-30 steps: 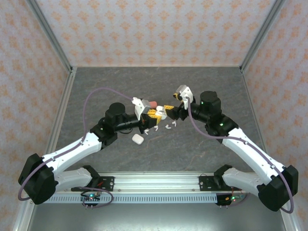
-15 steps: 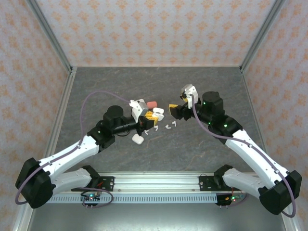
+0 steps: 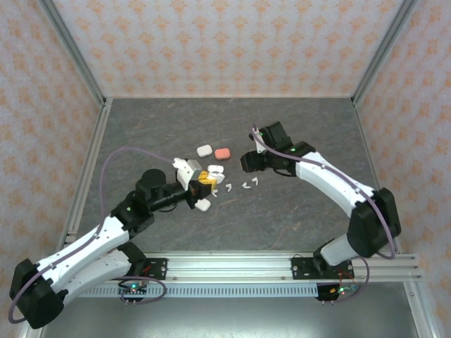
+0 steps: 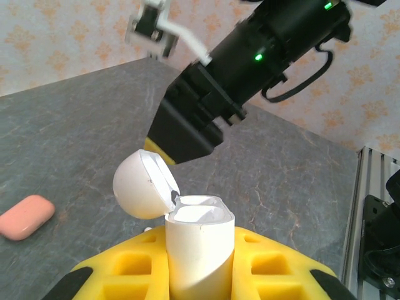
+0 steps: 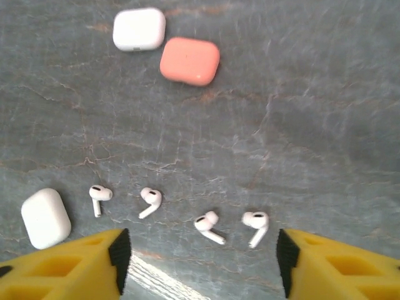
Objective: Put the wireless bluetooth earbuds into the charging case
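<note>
A white charging case (image 4: 200, 250) stands upright between the yellow fingers (image 4: 125, 269) of my left gripper (image 3: 203, 181), which is shut on it. Its round lid (image 4: 142, 185) is hinged open to the left. Four white earbuds (image 5: 208, 225) lie in a loose row on the grey table, also seen from above (image 3: 245, 185). My right gripper (image 5: 203, 265) hangs open well above them, pointing down, with nothing between its yellow fingers (image 5: 337, 265). From above, the right gripper (image 3: 248, 162) sits right of the left one.
A closed white case (image 5: 139, 29) and a coral case (image 5: 189, 60) lie side by side beyond the earbuds. Another white case (image 5: 45, 217) lies left of the row. The right arm (image 4: 250, 62) looms ahead of the held case.
My left gripper has drawn back toward the near left with the open case. The right arm has swung round, its gripper now pointing down over the earbuds, jaws slightly narrower.
</note>
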Tool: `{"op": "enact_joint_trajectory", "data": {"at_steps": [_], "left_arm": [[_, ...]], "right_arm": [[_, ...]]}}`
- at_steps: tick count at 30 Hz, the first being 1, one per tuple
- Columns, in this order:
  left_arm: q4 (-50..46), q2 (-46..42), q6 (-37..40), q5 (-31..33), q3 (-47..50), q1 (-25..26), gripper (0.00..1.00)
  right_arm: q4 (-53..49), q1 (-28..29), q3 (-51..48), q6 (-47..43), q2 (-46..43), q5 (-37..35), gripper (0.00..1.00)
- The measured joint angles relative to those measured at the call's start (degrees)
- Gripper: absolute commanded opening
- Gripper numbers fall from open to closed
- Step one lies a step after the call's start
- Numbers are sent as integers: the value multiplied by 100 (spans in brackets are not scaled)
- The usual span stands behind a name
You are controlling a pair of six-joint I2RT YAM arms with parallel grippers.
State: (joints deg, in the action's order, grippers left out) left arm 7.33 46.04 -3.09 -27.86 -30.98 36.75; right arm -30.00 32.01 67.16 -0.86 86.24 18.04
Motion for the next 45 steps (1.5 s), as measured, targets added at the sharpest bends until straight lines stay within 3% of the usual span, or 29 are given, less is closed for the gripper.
{"op": "enact_joint_trajectory", "data": {"at_steps": [5, 15, 29, 45], "left_arm": [[-450, -772, 17, 138, 24, 0, 0], [-1102, -1738, 61, 308, 31, 0, 0], [-1213, -1764, 63, 358, 35, 0, 0], [-1211, -1443, 63, 435, 35, 0, 0]], "right_arm": [[48, 367, 146, 400, 807, 306, 46], [306, 1027, 675, 538, 1818, 756, 46], [369, 1296, 1403, 426, 2997, 905, 44], [264, 1370, 1537, 142, 3226, 942, 36]]}}
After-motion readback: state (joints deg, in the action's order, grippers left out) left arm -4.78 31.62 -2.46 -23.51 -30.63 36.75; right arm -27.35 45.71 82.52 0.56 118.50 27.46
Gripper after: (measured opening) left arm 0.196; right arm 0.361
